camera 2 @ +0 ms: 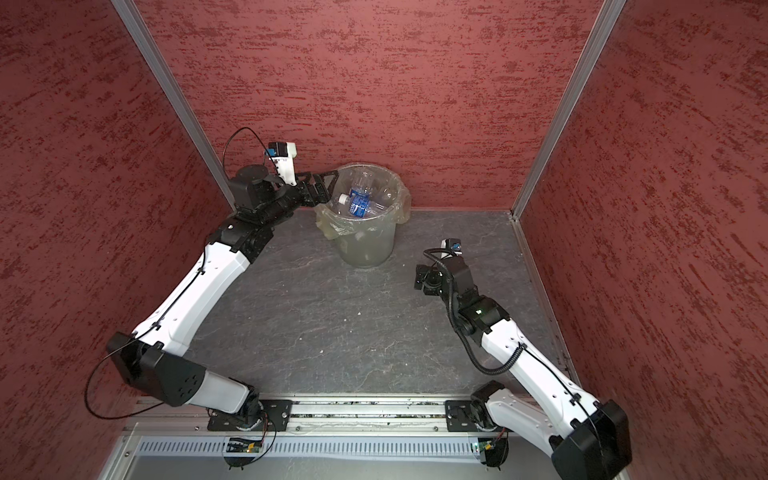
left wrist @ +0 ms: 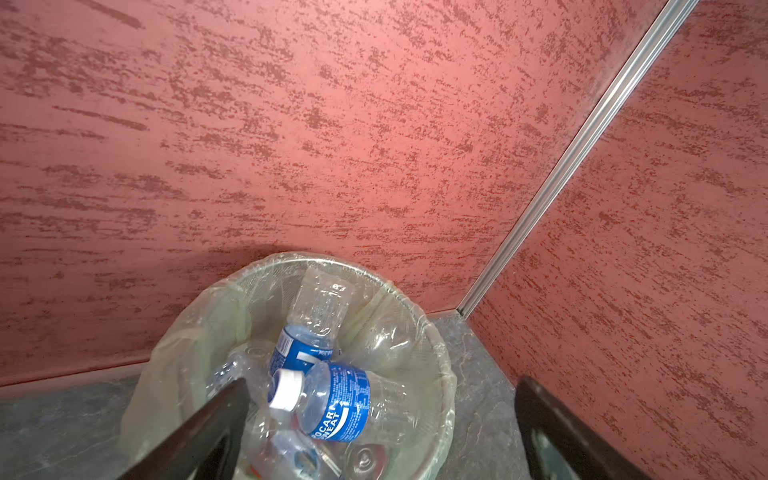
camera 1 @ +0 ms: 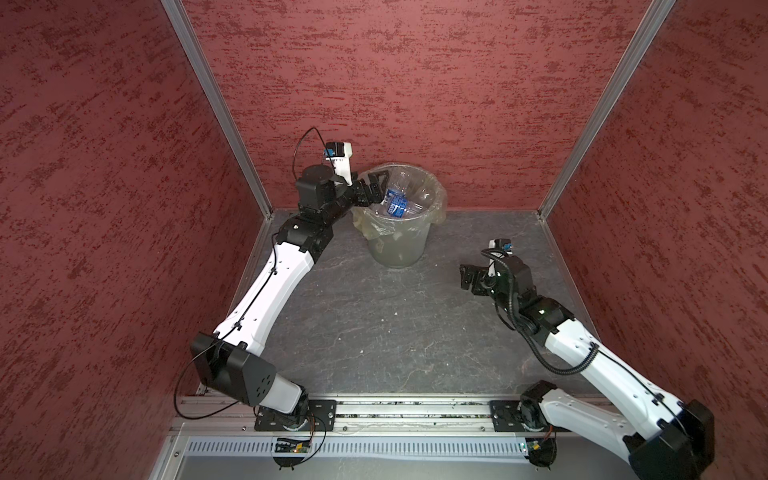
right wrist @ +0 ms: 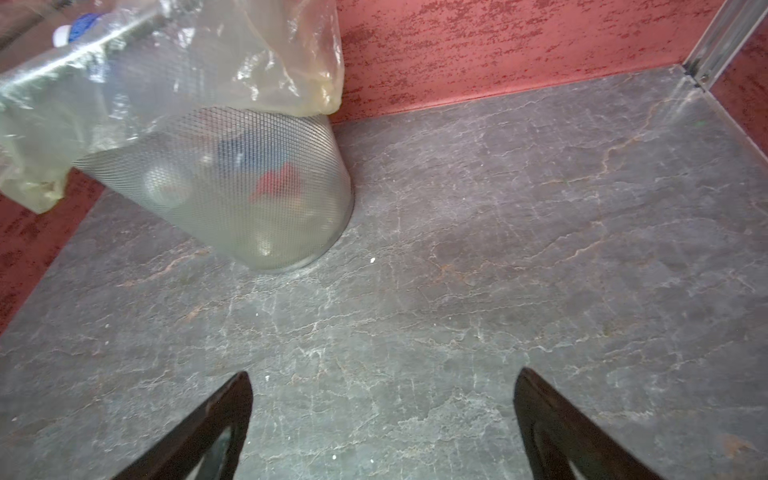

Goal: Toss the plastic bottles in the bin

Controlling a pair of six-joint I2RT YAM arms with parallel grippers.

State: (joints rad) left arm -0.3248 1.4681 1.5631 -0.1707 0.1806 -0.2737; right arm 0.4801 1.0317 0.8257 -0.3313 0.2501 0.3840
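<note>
Plastic bottles (left wrist: 336, 405), at least four, in one bin (camera 1: 399, 249); left fingers (left wrist: 216, 424), right fingers (right wrist: 216, 424) released.

The bin (right wrist: 249, 199) looks metal mesh; the bottles (left wrist: 336, 399) glossy plastic.

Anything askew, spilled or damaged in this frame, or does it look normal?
Nothing spilled; no bottle lies on the table. The liner bag hangs lopsided, in a loose flap down one side of the bin. The bottles inside are piled near its rim.
</note>
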